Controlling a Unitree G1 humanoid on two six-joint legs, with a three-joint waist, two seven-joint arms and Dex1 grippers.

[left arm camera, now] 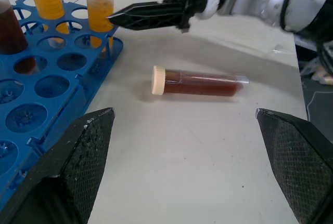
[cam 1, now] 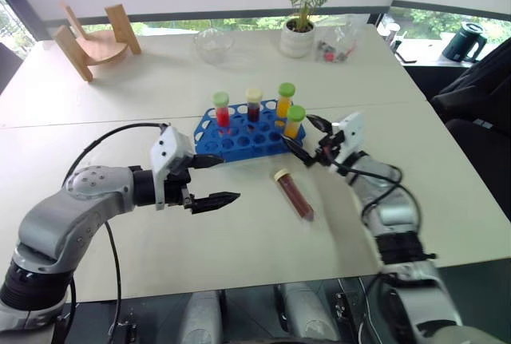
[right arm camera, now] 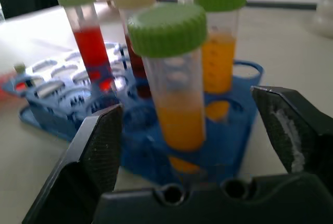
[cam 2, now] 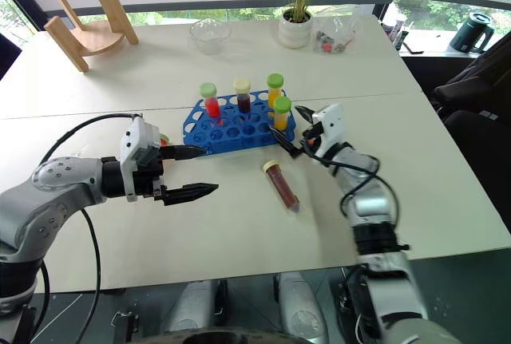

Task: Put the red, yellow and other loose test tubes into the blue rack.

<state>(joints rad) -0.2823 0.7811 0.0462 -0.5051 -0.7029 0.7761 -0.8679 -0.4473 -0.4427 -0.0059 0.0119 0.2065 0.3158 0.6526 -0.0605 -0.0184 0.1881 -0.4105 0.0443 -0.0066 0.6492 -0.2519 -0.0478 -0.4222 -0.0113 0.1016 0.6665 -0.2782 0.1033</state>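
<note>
- The left gripper (cam 1: 209, 180) hovers above the table (cam 1: 239, 240), fingers spread wide and holding nothing.
- A brown tube with a cream cap (cam 1: 294, 193) lies flat on the table at about 3 o'clock from the left gripper, apart from it, cap toward the rack.
- The right gripper (cam 1: 306, 141) stands with its jaws apart and empty, at 1 o'clock from the lying tube and just beside the rack's right end.
- In the right wrist view, a yellow tube with a green cap (right arm camera: 174, 78) stands between the open fingers, untouched.
- The blue rack (cam 1: 239, 141) holds four upright tubes: a red tube (cam 1: 222, 110), a dark tube (cam 1: 253, 104), an orange tube (cam 1: 285, 99) and that yellow one.
</note>
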